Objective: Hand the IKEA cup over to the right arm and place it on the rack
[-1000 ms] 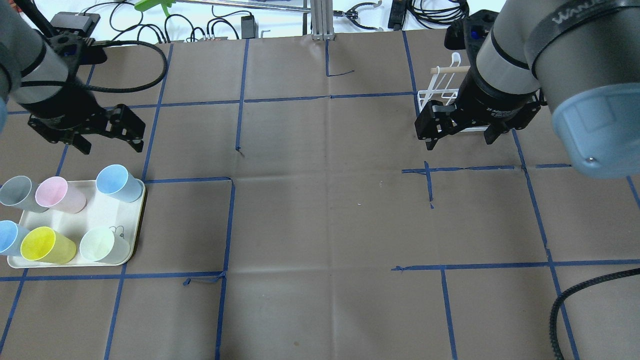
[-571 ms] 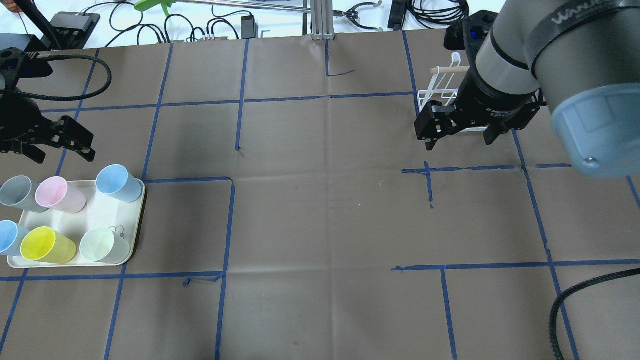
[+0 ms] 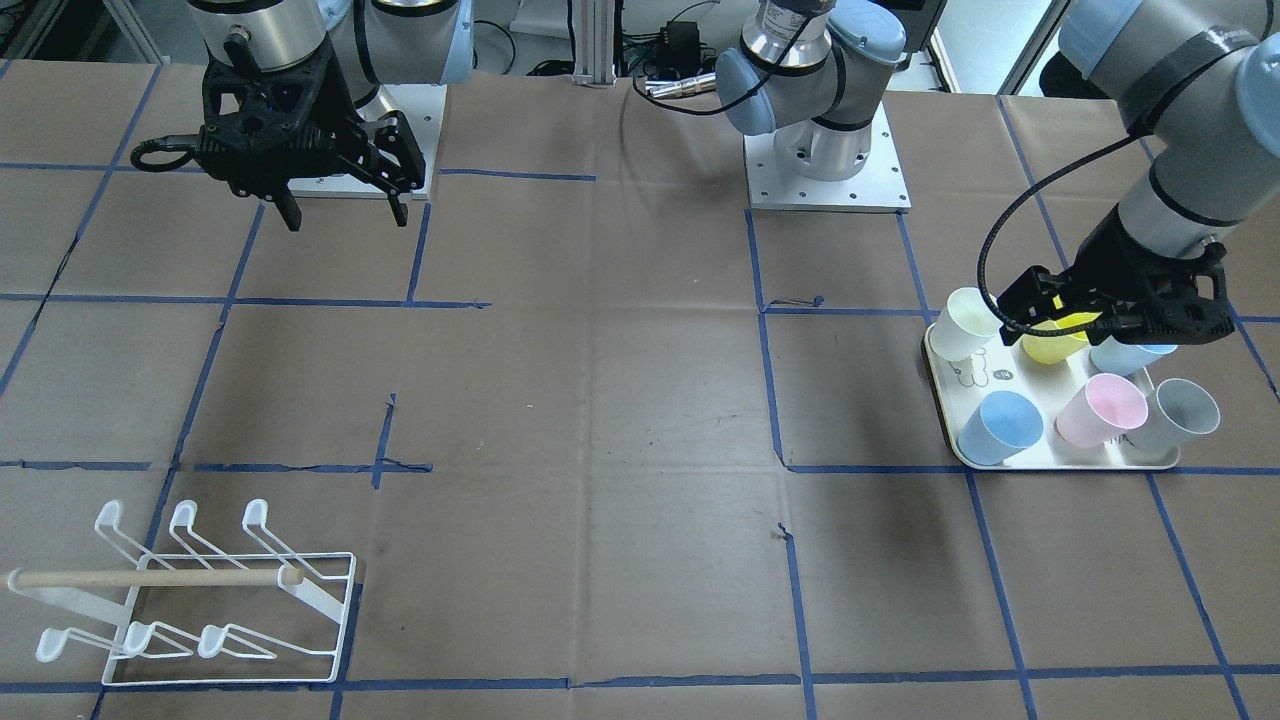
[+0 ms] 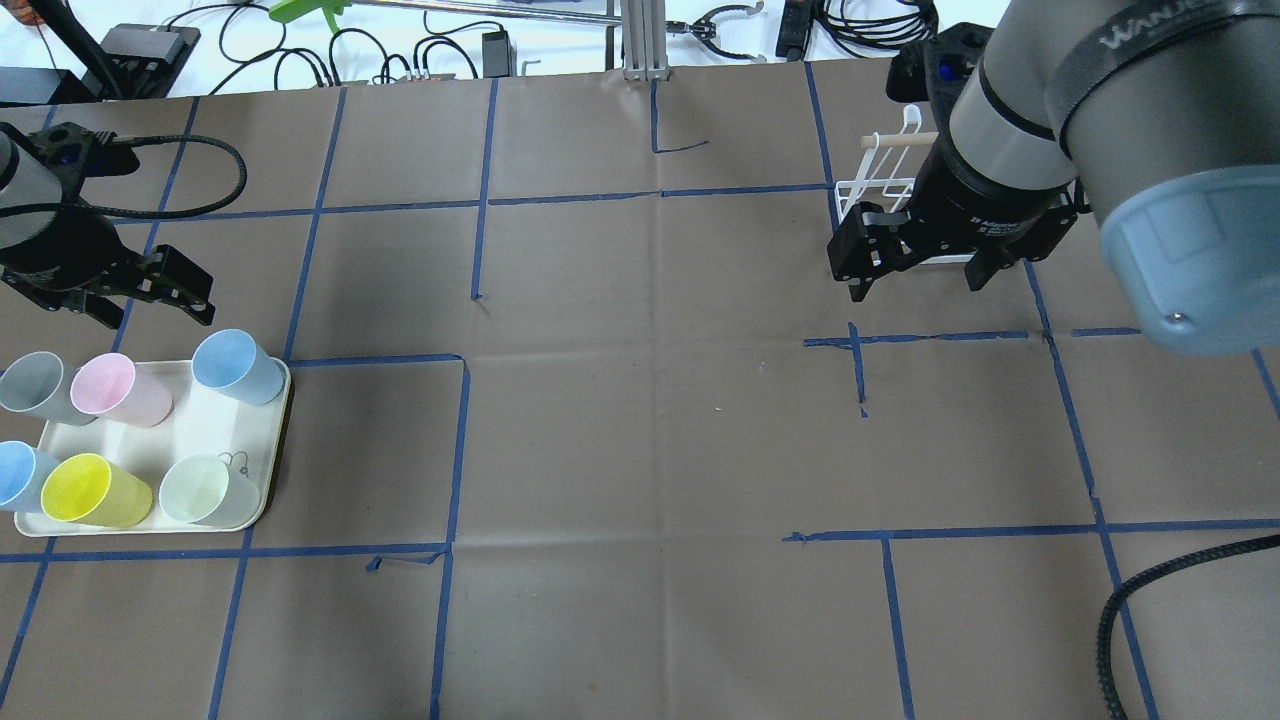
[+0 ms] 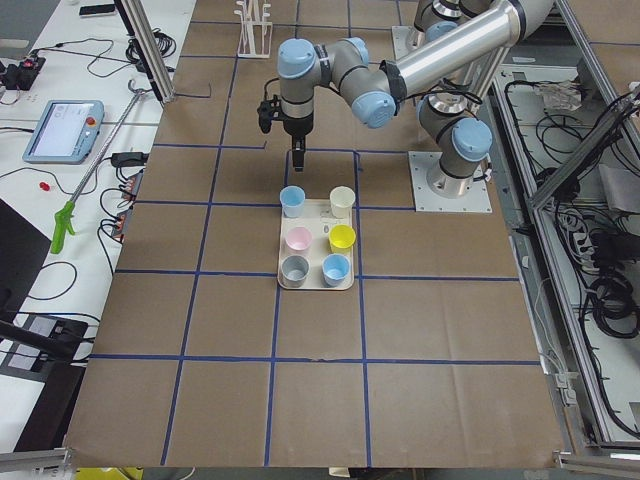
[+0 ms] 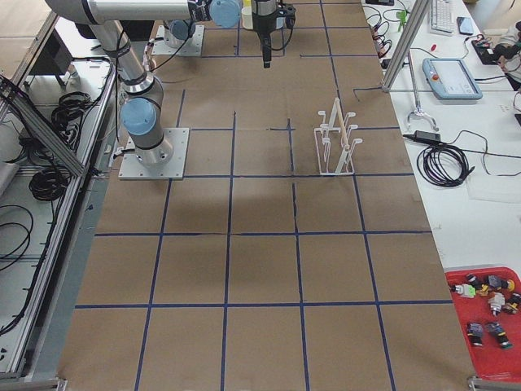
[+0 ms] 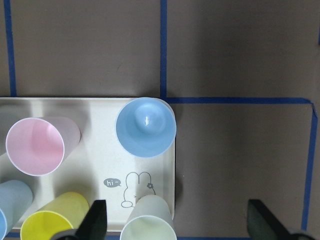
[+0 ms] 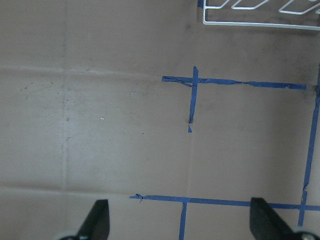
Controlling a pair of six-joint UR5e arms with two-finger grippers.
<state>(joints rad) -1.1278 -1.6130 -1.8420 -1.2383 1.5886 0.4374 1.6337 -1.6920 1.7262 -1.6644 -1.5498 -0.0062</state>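
Several plastic cups stand on a cream tray [image 4: 190, 420] at the left: a blue one [image 4: 235, 365], pink [image 4: 115, 388], grey [image 4: 35, 385], yellow [image 4: 85, 490], pale green [image 4: 205, 490] and another blue [image 4: 18, 475]. My left gripper [image 4: 150, 305] is open and empty, hanging above the tray's far edge by the blue cup [image 7: 146, 127]. My right gripper [image 4: 915, 285] is open and empty, hovering in front of the white wire rack [image 4: 880, 190]. The rack [image 3: 200, 600] holds no cups.
Blue tape lines cross the brown table cover [image 4: 650, 420]. Cables and tools lie beyond the table's far edge [image 4: 400, 50]. The left arm's thick braided cable [image 4: 200, 150] loops beside its wrist. The tray carries a small rabbit drawing [image 7: 135, 187].
The left gripper swung left, then came back a little to the right, and now hangs closer to the tray's far edge. The right arm has stayed in place.
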